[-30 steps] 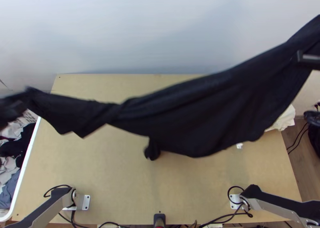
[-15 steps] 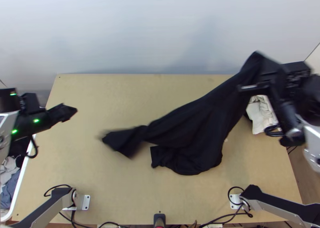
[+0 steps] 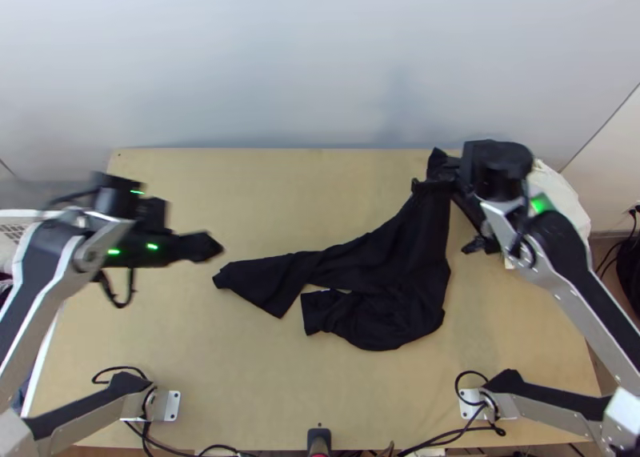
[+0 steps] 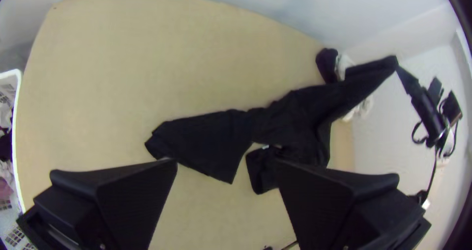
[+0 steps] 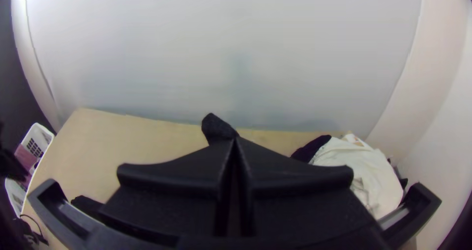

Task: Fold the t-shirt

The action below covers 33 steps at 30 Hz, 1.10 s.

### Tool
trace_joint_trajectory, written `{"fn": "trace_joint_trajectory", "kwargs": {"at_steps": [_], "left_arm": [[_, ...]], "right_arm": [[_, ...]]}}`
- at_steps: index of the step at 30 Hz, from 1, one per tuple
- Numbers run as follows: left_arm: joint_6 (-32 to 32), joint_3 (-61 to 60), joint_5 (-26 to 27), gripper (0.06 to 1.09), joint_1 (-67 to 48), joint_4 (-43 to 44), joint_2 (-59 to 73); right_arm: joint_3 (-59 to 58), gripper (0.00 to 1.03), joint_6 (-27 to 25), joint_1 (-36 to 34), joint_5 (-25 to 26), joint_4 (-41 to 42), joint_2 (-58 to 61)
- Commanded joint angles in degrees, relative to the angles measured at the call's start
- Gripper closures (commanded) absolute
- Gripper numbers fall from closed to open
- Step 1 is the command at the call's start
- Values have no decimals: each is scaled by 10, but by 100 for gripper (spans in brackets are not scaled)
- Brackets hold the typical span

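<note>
Some t-shirt [image 3: 392, 269] hides inside the right end effector [image 3: 433, 184].

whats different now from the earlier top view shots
The left gripper let go of the black t-shirt, whose freed end dropped onto the table, and moved right, inward. The right gripper moved left, bringing its end inward. Its hold on the t-shirt stayed.
</note>
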Motion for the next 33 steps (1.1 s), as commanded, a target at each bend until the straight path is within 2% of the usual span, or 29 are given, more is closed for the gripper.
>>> {"fn": "trace_joint_trajectory", "kwargs": {"at_steps": [1,5,11,26,28,33], "left_arm": [[12,-46,-49,14,-146,38,62],[16,-119,-82,14,-186,119,81],[15,-179,-125,14,-275,180,105],[-11,-190,-143,14,-354,243,196],[-11,-190,-147,20,-353,250,210],[-12,-188,-147,21,-355,263,228]], "right_arm": [[-33,100,38,-43,-27,38,51],[-26,100,48,-53,-29,41,62],[-25,100,55,-66,-32,40,70],[-28,100,60,-88,-33,35,80],[-30,100,60,-89,-33,33,79],[-36,100,59,-93,-32,33,74]]}}
